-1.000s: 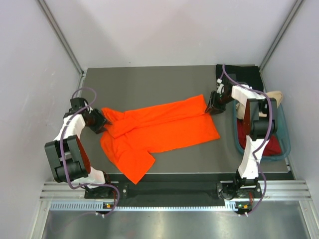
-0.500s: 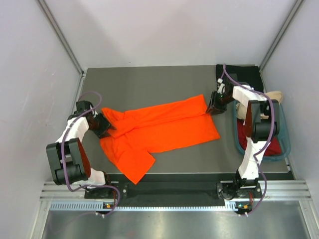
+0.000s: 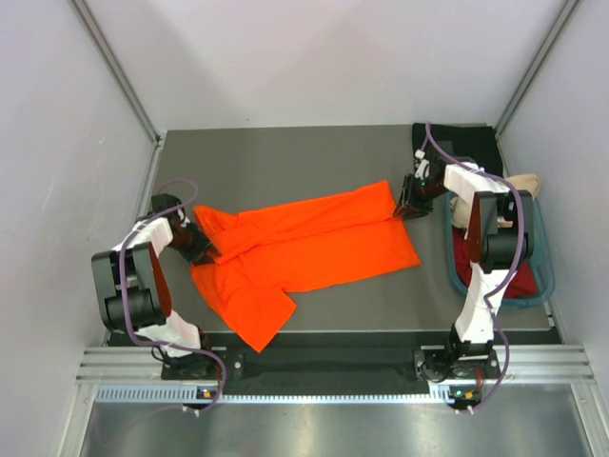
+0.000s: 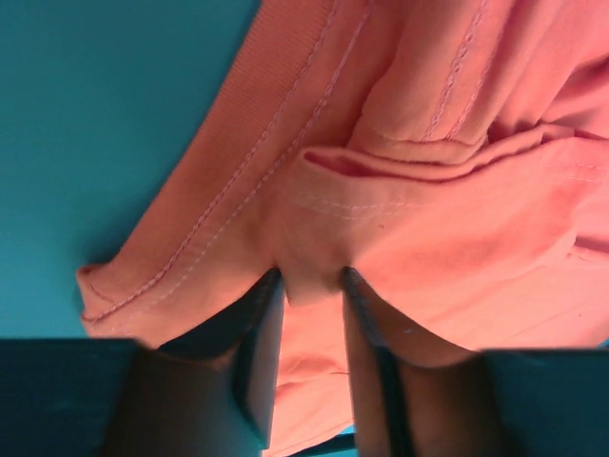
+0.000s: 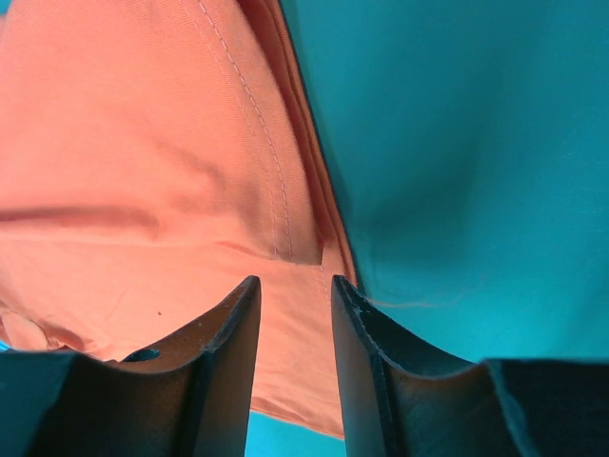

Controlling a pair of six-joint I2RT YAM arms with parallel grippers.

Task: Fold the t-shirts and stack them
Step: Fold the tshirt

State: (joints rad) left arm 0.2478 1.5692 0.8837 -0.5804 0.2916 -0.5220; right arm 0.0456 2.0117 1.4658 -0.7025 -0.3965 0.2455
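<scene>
The bright orange t-shirt (image 3: 314,249) lies spread across the middle of the table, partly folded lengthwise. My left gripper (image 3: 200,248) is closing at its left end; the left wrist view shows orange cloth (image 4: 409,190) between the open jaws of that gripper (image 4: 312,281). My right gripper (image 3: 406,206) is part open at the shirt's far right corner; the right wrist view shows the hem (image 5: 190,143) running between the jaws of that gripper (image 5: 293,283). The black shirt (image 3: 466,148) lies at the back right. The beige shirt (image 3: 521,184) and the dark red shirt (image 3: 514,283) sit in the tub.
A teal plastic tub (image 3: 545,257) stands at the table's right edge beside the right arm. Grey walls close in the left, right and back sides. A metal rail runs along the near edge.
My left gripper has moved a little nearer and to the right while the shirt's left end has stayed in place. The right gripper has not moved.
</scene>
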